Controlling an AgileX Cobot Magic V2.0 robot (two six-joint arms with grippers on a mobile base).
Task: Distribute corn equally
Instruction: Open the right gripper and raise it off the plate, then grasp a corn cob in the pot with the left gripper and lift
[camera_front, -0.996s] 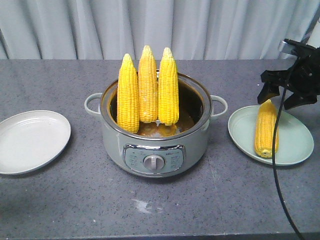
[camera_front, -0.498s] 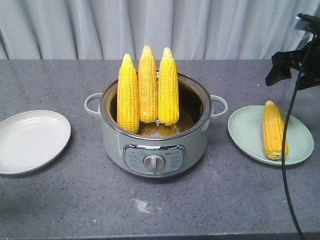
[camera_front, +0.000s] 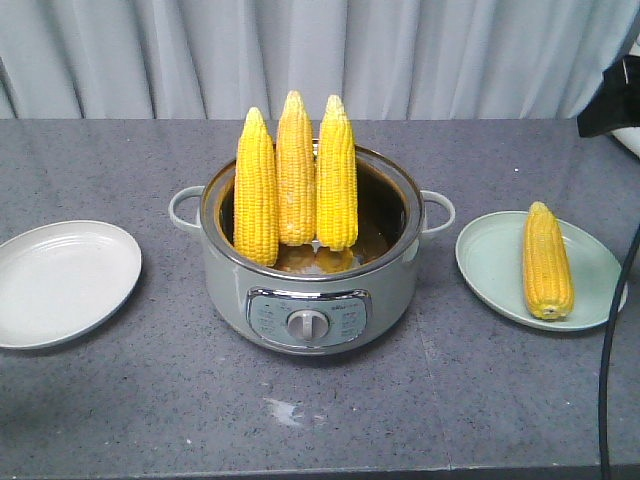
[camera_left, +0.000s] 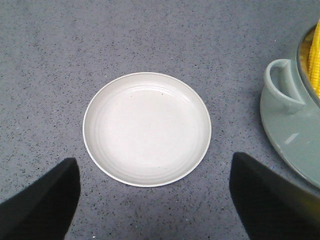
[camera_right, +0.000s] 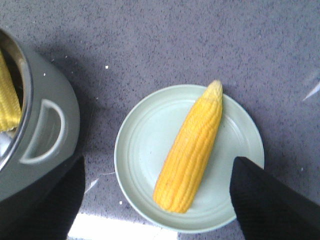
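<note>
Three cobs of corn (camera_front: 296, 170) stand upright, side by side, in the grey-green cooker pot (camera_front: 230, 280). A fourth cob (camera_front: 547, 262) lies flat on the pale green plate (camera_front: 485, 265) at the right, also seen from above (camera_right: 192, 150). My right gripper (camera_right: 159, 165) hovers open well above that cob, with nothing between its fingers (camera_right: 260, 200). In the front view only a dark part of it (camera_front: 608, 108) shows at the top right edge. My left gripper (camera_left: 154, 160) hangs open and empty short of the white plate (camera_left: 147, 127).
The white plate (camera_front: 65, 280) sits at the table's left, the pot in the middle, its handles (camera_front: 185, 207) sticking out sideways. A black cable (camera_front: 607, 360) hangs down at the right edge. A grey curtain closes the back.
The right gripper let go of the cob, which settled flat on the green plate. The gripper then rose and pulled back to the upper right. The cobs in the pot have not moved.
</note>
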